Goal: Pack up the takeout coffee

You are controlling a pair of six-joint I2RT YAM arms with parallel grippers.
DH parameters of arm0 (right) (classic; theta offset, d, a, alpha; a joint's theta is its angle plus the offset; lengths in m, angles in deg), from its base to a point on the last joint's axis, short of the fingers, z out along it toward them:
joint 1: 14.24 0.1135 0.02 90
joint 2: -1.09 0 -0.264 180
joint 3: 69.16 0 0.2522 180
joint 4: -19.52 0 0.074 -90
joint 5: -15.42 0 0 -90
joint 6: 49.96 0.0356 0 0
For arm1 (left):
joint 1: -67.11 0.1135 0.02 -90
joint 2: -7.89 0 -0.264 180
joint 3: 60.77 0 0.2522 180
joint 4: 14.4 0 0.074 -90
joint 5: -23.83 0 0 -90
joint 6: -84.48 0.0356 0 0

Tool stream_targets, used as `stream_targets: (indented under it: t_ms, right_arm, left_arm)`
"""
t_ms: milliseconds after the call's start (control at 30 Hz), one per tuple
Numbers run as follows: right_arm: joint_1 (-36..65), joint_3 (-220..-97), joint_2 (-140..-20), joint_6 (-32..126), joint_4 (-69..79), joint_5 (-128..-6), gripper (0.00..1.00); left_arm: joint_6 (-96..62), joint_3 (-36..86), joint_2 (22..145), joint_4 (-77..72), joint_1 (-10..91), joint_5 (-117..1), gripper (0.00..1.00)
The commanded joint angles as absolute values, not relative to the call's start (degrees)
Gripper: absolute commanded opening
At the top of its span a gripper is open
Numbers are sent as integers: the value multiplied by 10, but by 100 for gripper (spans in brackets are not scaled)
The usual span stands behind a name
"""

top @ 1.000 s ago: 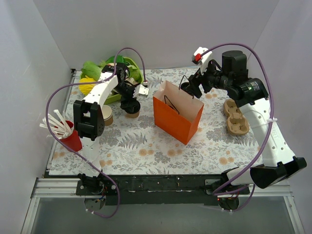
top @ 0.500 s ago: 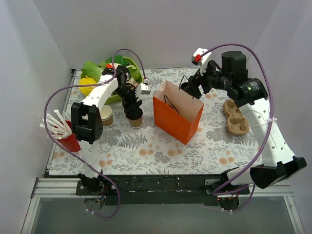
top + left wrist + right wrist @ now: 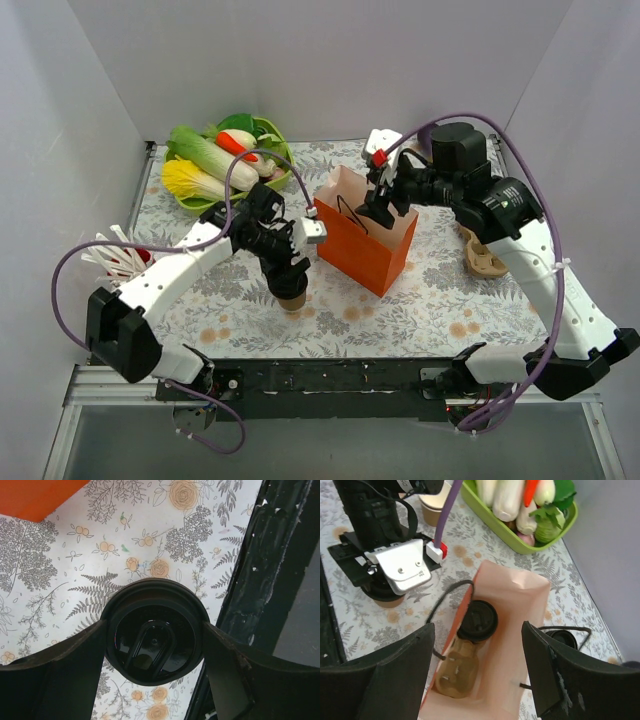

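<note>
left gripper (image 3: 291,283) holds a lidded coffee cup (image 3: 293,297) near the desk (image 3: 440,300) front edge, left of the orange bag (image 3: 365,240).
top view: the right gripper (image 3: 377,208) hangs over the open bag; i cannot tell its opening. left wrist view: both fingers (image 3: 60,670) press the black lid (image 3: 154,640) from two sides; no writing readable on it. right wrist view: another lidded cup (image 3: 477,620) sits inside the bag on a cup carrier (image 3: 456,672); the fingers (image 3: 385,665) stand wide apart, holding nothing; no labels seen.
</note>
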State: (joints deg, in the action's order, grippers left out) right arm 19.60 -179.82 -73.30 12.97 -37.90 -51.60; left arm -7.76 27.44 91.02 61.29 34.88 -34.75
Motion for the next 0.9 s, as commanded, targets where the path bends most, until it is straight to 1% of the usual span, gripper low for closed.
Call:
stream_targets:
  t_ms: [0,100,133,200,233,300,333,433,467,567,733,867]
  right_arm:
    - [232,-1785,-705,97,-389,-536,76]
    - [241,-1780,-695,80,-393,-548,76]
    - [243,-1782,-692,76,-394,-550,76]
    - [251,-1789,-694,73,-401,-551,76]
    - [255,-1792,-698,71,-404,-550,76]
    - [265,-1795,-701,69,-406,-549,76]
    - [274,-1794,-704,65,-405,-549,76]
    - [289,-1798,-711,51,-407,-547,76]
    - [298,-1800,-715,44,-408,-546,77]
    - [308,-1816,-728,39,-410,-527,77]
    - [356,-1814,-753,22,-388,-498,75]
    - [390,-1827,-802,7,-374,-475,69]
  left_arm:
    - [-168,194,845,488,320,-430,63]
    - [-170,148,817,459,313,-453,63]
    - [-168,137,812,452,313,-454,65]
    - [-169,115,800,443,309,-455,69]
    - [-172,110,797,442,309,-453,73]
    - [-176,103,793,441,306,-445,76]
    - [-181,97,791,438,304,-444,80]
    - [-199,100,783,430,305,-438,87]
    - [-205,106,782,433,304,-435,92]
    - [-255,154,779,435,305,-441,98]
    - [-321,255,759,438,344,-473,98]
    - [-407,311,756,426,422,-507,98]
